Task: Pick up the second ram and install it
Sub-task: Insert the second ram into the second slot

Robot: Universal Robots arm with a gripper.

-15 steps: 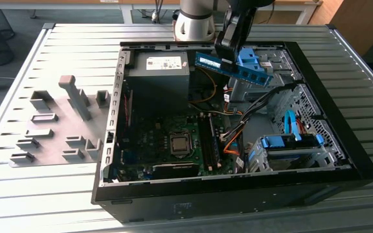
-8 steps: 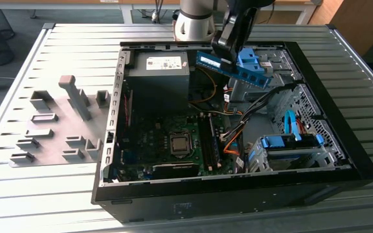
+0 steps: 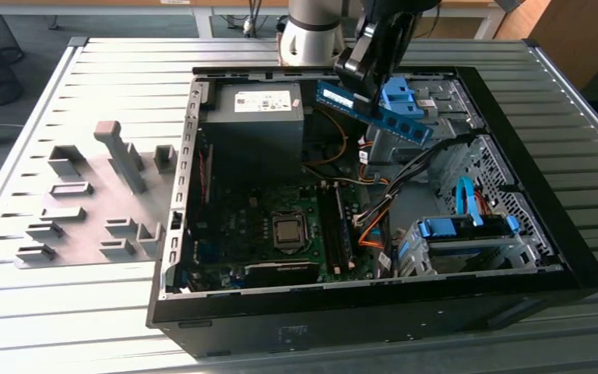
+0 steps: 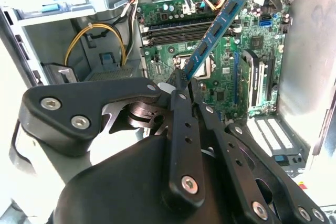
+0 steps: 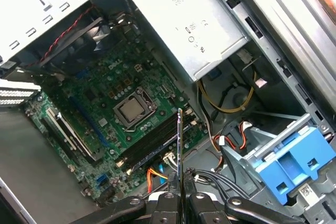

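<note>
**Work Surface and Items Resting on It**

The supporting surface is a grey metal table with lengthwise ribbed slats (image 3: 91,70), seen in the exterior view. A black open-sided desktop computer case (image 3: 548,234) lies flat on the table and takes up most of the exterior view's right and centre. On the exterior view's left, just beside the case, a flat grey plastic fixture plate (image 3: 81,226) rests on the slats. Several grey rectangular holder blocks (image 3: 68,160) stand on this plate, together with one taller grey upright post (image 3: 122,156).
</note>
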